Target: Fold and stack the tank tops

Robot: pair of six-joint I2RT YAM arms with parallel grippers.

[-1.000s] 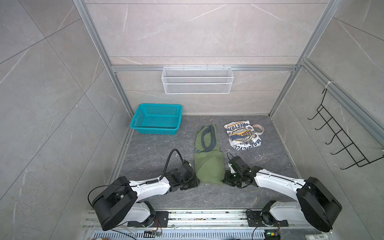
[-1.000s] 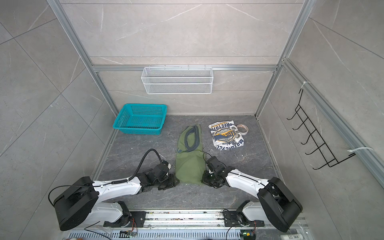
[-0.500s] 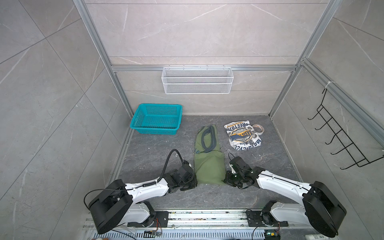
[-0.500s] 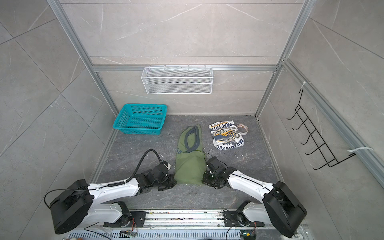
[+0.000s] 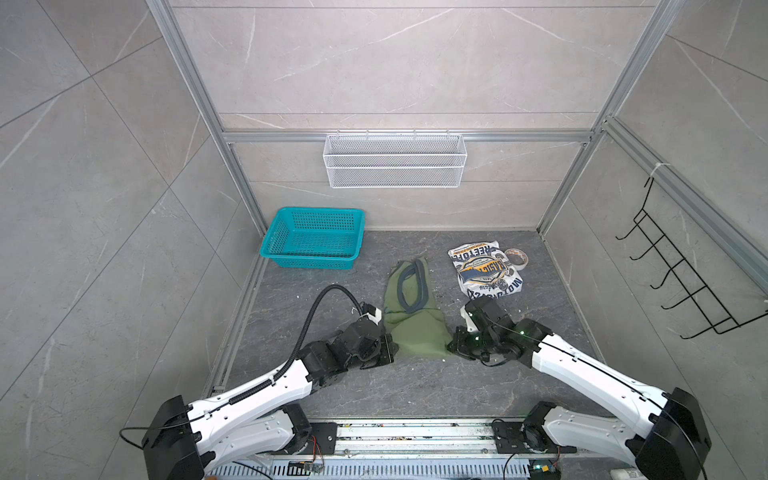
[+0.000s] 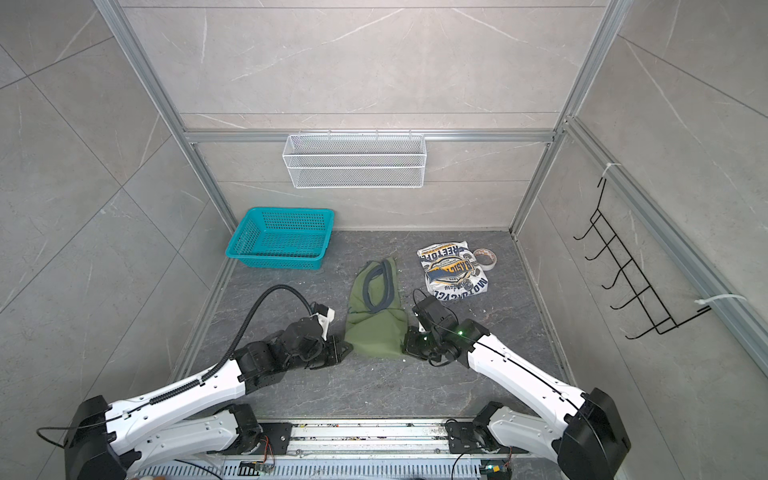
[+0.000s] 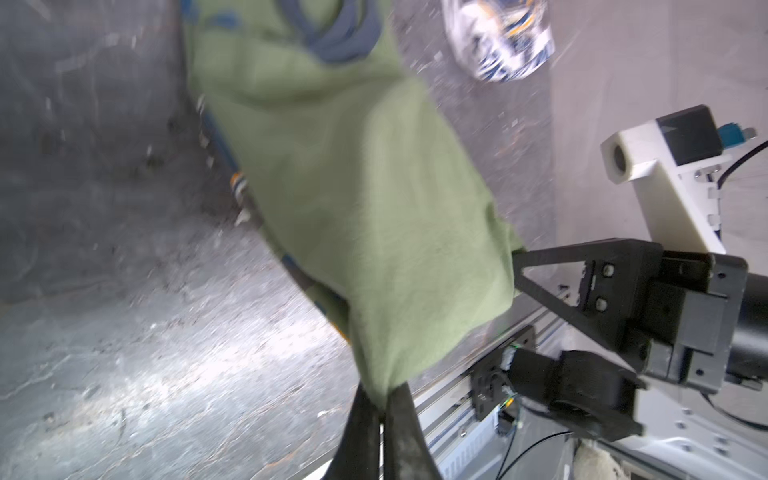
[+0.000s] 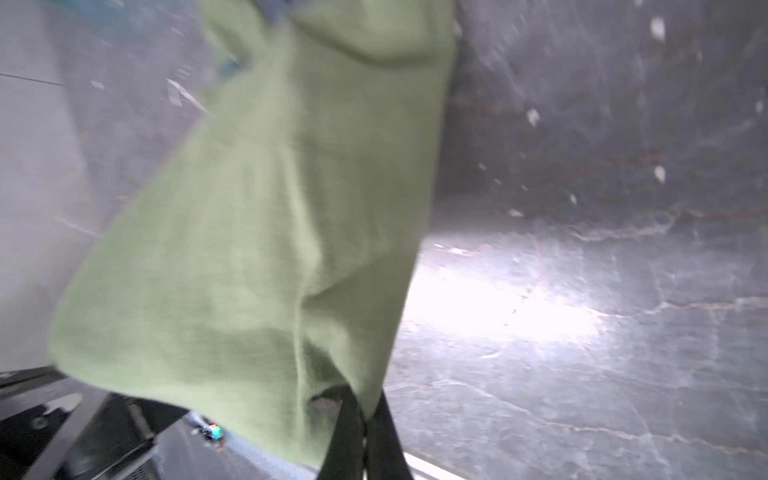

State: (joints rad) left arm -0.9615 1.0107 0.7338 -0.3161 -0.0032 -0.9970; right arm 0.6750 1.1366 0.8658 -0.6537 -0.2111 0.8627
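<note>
my left gripper, right gripper: both clamped on olive green cloth tank top; teal plastic basket well apart.

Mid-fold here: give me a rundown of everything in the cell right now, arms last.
olive tank top: 1, olive green, centre, folded lengthwise
white tank top: 1, white, printed, back right
tape roll: 1, beige, beside white tank top
basket: 1, teal, back left
wire shelf: 1, white, back wall
hook rack: 1, black, right wall
left gripper: 1, black, jaws shut on olive tank top's near-left corner
right gripper: 1, black, jaws shut on its near-right corner
</note>
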